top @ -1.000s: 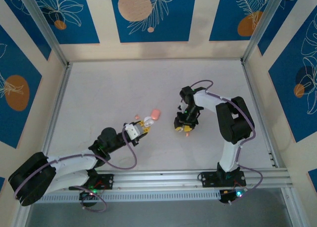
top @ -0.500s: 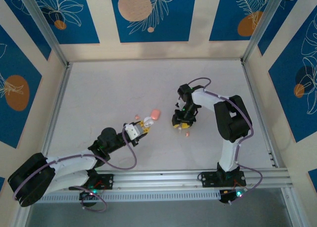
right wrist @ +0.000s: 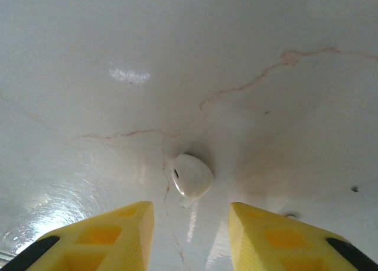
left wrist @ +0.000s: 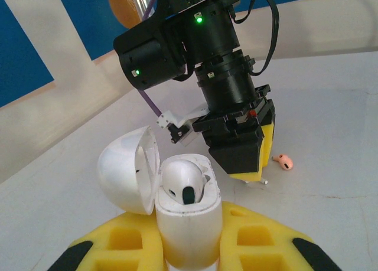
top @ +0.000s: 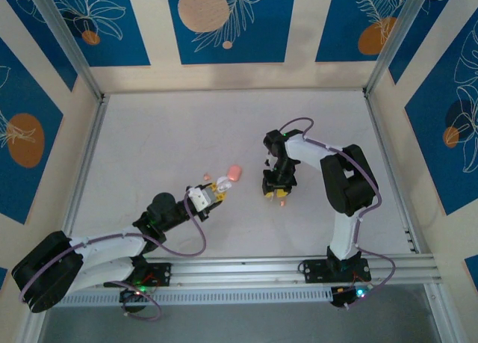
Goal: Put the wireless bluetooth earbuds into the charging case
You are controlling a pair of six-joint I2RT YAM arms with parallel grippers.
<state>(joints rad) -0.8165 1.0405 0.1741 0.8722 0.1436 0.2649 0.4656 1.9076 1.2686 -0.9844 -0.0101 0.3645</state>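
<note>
A white table [top: 187, 134] spans the scene, with thin brownish crack lines [right wrist: 255, 78] running across it. Blue wall panels [top: 228, 22] with orange discs [top: 203, 8] and white leaf outlines stand at the far, left and right sides. A metal rail [top: 261, 268] lies along the near edge.

The table [top: 164, 134] is a smooth white surface with a soft sheen, catching pale glare and crossed by thin brownish hairline marks. The white case [left wrist: 188, 229] is glossy moulded plastic, its open lid [left wrist: 124, 170] shiny, and the seated earbud [left wrist: 183, 182] inside gleams alike. The loose white earbud [right wrist: 192, 175] on the table has the same polished shell. The pink earbud [left wrist: 284, 162] looks like smooth plastic. The fingers [right wrist: 97, 238] of the right gripper [right wrist: 190, 227] are matt yellow plastic, its body matt black. Along the table's near edge runs a ribbed silvery metal rail [top: 299, 268].
</note>
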